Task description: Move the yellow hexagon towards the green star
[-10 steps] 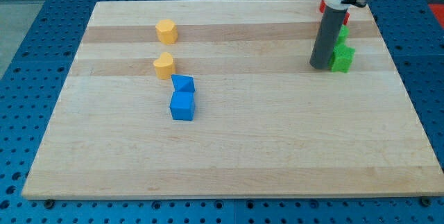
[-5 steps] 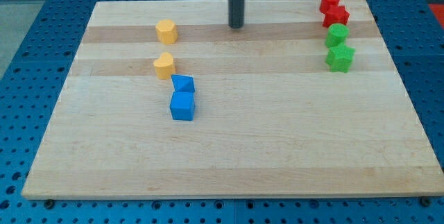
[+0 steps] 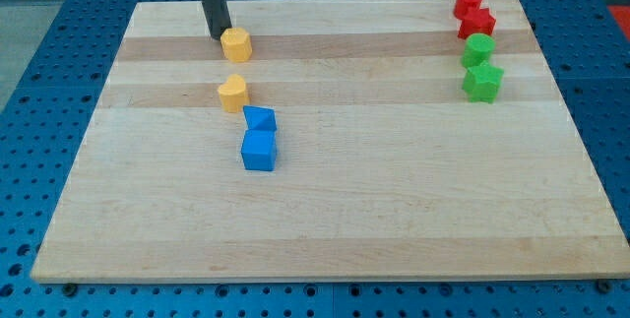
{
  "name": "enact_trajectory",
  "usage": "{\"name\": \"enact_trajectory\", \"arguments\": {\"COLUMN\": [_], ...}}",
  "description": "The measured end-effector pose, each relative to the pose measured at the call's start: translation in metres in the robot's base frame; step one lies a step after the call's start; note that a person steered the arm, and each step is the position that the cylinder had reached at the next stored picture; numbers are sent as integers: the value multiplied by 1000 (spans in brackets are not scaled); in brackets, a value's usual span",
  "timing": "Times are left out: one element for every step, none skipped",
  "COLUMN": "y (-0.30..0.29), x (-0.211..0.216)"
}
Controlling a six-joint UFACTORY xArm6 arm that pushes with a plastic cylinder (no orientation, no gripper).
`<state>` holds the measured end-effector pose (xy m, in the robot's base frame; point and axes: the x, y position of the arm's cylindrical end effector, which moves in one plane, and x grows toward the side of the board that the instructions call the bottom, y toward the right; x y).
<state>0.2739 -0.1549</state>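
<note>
The yellow hexagon (image 3: 236, 44) sits on the wooden board at the view's upper left. My tip (image 3: 218, 35) stands just to its upper left, touching or almost touching it. The green star (image 3: 482, 83) lies far off at the view's right. A second yellow block (image 3: 232, 93), rounded in shape, sits just below the hexagon.
A green round block (image 3: 478, 49) sits just above the green star, with two red blocks (image 3: 472, 11) above that near the board's top right corner. A blue block (image 3: 260, 119) and a blue cube (image 3: 259, 150) sit below the yellow blocks.
My tip has swept from beside the green star at the right, across the top of the board, to the upper left side of the yellow hexagon. No block has moved.
</note>
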Motion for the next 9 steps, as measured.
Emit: {"name": "enact_trajectory", "arguments": {"y": [9, 28, 48, 79, 117, 154, 179, 199, 196], "x": [10, 27, 58, 81, 83, 95, 126, 147, 162]}}
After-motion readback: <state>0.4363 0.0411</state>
